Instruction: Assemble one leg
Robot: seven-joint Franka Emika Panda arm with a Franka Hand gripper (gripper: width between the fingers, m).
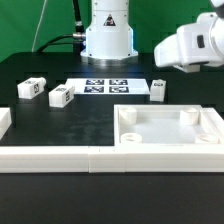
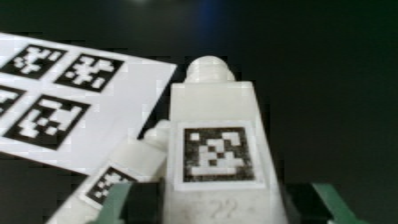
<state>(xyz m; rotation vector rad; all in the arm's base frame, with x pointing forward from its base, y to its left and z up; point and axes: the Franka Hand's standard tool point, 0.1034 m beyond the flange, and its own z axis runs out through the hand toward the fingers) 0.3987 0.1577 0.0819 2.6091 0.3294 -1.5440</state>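
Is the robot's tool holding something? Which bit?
Yes, a leg. The leg sits between the tool's fingers at its tagged end, and the wrist view shows them gripping it on both sides.

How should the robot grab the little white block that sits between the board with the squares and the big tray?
Probably from above, pinching the leg across its chunky middle on two flat opposite sides. It sits apart from the marker board and the tray-like piece, so fingers should fit down either side.
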